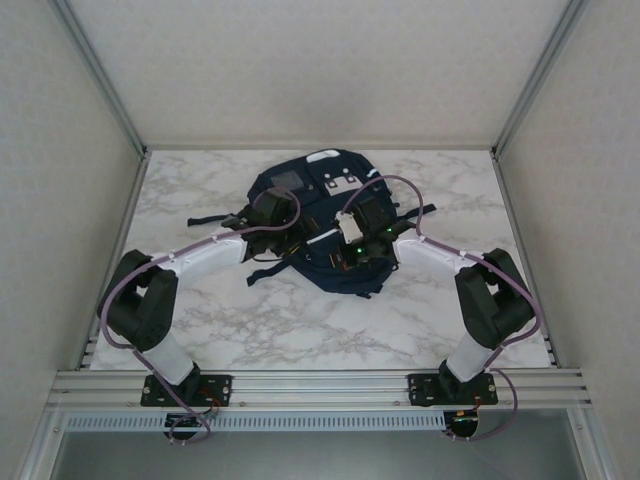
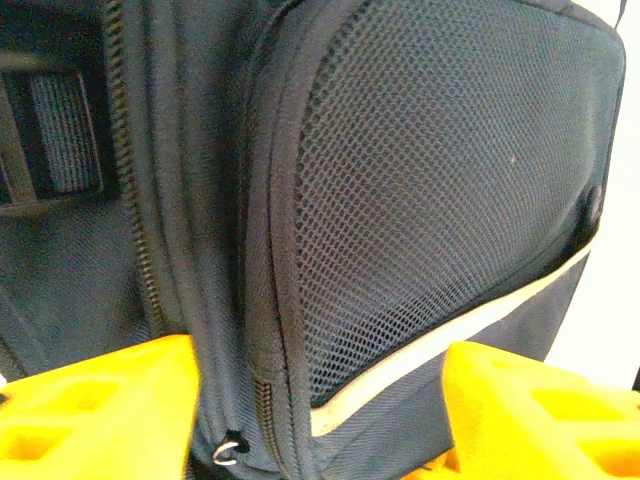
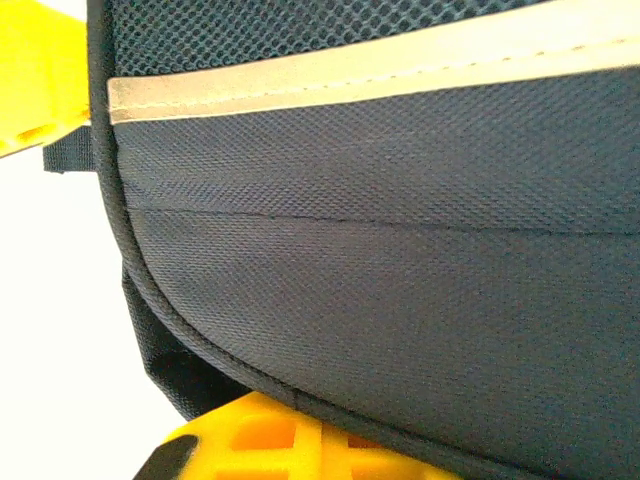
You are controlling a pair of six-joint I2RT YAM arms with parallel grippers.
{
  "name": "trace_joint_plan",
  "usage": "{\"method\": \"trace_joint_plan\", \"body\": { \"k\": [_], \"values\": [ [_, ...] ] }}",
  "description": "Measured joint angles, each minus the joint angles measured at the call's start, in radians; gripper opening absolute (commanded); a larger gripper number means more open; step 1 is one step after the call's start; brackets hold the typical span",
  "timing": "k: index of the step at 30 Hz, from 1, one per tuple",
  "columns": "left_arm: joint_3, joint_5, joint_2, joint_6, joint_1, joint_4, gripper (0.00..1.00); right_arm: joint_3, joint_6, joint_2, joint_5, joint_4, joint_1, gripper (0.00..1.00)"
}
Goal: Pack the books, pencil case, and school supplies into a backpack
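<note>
Backpack [image 1: 310, 180]: navy, lying flat at the middle of the marble table [image 1: 200, 320], with the grey patch [image 1: 285, 182] and white label [image 1: 340, 186] facing up. Dark straps trail off to its left and right sides.

Both arms reach in over the pack from the near edge and meet above its lower half.

Left end effector [image 2: 320, 420]: yellow fingers [image 2: 95, 410] spread wide. Pack fabric fills the gap between them, including a mesh pocket [image 2: 440, 180], a white stripe [image 2: 450, 340] below it and a zipper line [image 2: 130, 200] to one side. A small metal ring [image 2: 228, 450] sits low near the inner finger.

Right end effector [image 3: 170, 265]: one yellow finger [image 3: 35, 85] at upper left and the other [image 3: 290, 440] at the bottom, with the pack's piped edge between them. The lower finger touches the fabric. Whether it is clamped cannot be told.
</note>
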Motion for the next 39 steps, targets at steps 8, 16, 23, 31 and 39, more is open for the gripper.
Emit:
{"method": "trace_joint_plan", "body": {
  "k": [8,16,23,31,39],
  "values": [
    [0.000,-0.007,0.039,-0.005,-0.002,-0.004,0.00,-0.035,-0.037,-0.078,0.119,-0.043,0.000,0.00],
    [-0.021,0.040,-0.050,0.139,0.075,-0.091,0.00,-0.005,-0.132,-0.108,0.345,-0.141,-0.032,0.00],
    [-0.042,0.054,-0.077,0.267,0.172,-0.153,0.00,0.101,-0.201,-0.062,0.432,-0.234,-0.115,0.00],
    [0.084,0.039,-0.051,0.419,0.315,-0.257,0.00,0.192,-0.243,0.018,0.165,-0.235,-0.113,0.00],
    [0.223,-0.038,-0.010,0.483,0.412,-0.348,0.65,0.197,-0.214,0.090,-0.050,-0.123,-0.045,0.00]
  ]
}}
